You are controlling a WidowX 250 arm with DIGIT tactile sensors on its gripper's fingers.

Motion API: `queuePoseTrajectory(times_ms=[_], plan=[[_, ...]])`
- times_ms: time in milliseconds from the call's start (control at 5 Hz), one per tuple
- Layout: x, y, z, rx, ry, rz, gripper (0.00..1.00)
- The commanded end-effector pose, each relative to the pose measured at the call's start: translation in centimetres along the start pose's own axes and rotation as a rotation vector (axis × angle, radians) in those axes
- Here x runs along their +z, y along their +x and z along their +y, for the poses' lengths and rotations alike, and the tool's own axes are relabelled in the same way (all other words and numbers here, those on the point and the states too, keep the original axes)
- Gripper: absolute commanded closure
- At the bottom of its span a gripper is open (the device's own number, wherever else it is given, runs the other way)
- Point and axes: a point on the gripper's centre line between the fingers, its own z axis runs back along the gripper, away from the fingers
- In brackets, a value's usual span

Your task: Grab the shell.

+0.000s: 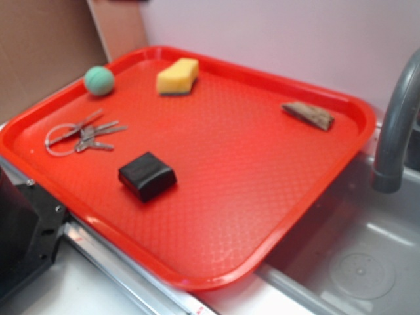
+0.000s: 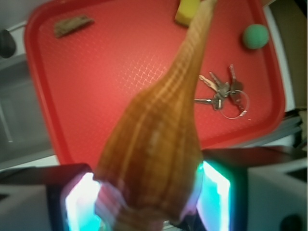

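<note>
In the wrist view a tan-orange shell [image 2: 154, 139] with pale ridges fills the middle of the frame, its long pointed tip aimed away from the camera. My gripper [image 2: 149, 195] is shut on the shell's wide end, with a glowing pad [image 2: 79, 202] on its left and the other pad [image 2: 216, 192] on its right. The shell hangs well above the red tray [image 2: 96, 96]. Neither the shell nor the gripper appears in the exterior view.
On the red tray [image 1: 262, 197] lie a yellow sponge [image 1: 177, 76], a green ball [image 1: 99, 80], keys on a ring [image 1: 82, 134], a black box [image 1: 147, 175] and a dark wood piece [image 1: 308, 115]. A grey faucet [image 1: 394, 131] and sink [image 1: 354, 262] stand at the right.
</note>
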Motion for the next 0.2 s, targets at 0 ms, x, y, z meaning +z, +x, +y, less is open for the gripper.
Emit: queuePoseTrajectory(times_ms=[0], plan=[[1.74,1.18,0.07,-0.033,0.000,-0.015,1.00]])
